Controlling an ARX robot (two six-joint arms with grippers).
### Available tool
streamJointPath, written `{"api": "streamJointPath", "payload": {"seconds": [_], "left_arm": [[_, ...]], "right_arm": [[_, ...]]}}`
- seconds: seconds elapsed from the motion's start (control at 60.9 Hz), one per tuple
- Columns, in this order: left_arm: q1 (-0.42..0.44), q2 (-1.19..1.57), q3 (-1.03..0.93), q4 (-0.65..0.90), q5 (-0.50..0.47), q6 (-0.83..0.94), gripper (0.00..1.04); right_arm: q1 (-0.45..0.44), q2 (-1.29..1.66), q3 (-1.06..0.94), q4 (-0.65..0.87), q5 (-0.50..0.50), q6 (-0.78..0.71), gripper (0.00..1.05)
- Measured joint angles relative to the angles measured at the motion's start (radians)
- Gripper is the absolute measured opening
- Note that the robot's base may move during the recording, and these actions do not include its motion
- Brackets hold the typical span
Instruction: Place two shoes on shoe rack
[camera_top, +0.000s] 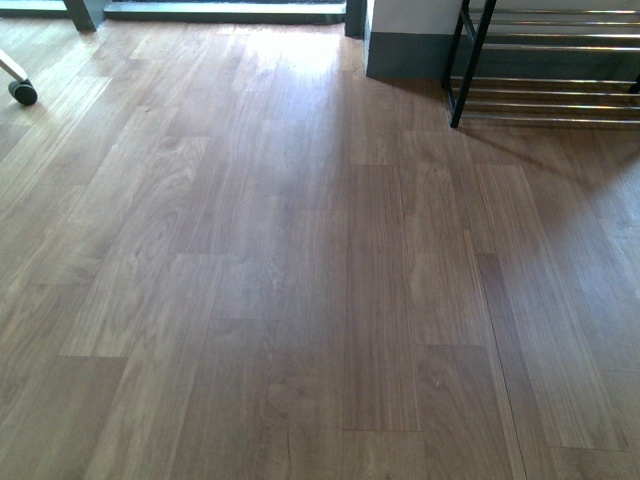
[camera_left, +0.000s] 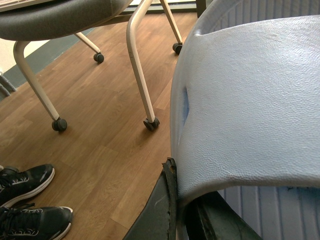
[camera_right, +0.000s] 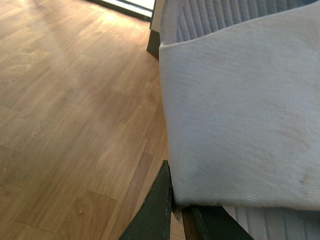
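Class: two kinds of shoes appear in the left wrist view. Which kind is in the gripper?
The pale blue slide, its strap pinched by the left gripper. The black sneakers stand untouched on the floor.

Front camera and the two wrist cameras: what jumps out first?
Each wrist view is filled by a pale blue slide: the left claw grips one slide by its strap, the right claw the other slide. Ahead lies bare wood floor, with the chrome-barred shoe rack far right.
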Motion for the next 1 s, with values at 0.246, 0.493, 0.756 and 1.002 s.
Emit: {"api": "streamJointPath", "payload": {"seconds": [0.246, 0.493, 0.756, 1.002], "left_arm": [[0.000, 0.000, 0.000, 0.000, 0.000, 0.000, 0.02], [0.000, 0.000, 0.000, 0.000, 0.000, 0.000, 0.02], [0.000, 0.000, 0.000, 0.000, -0.004, 0.000, 0.02], [0.000, 0.000, 0.000, 0.000, -0.002, 0.000, 0.02]], "right_arm": [[-0.002, -0.065, -0.010, -0.036, -0.006, -0.007, 0.02], [-0.002, -0.066, -0.011, -0.037, -0.006, -0.008, 0.02], [-0.002, -0.066, -0.011, -0.037, -0.007, -0.010, 0.02], [-0.002, -0.067, -0.012, -0.037, -0.006, -0.011, 0.02]]}}
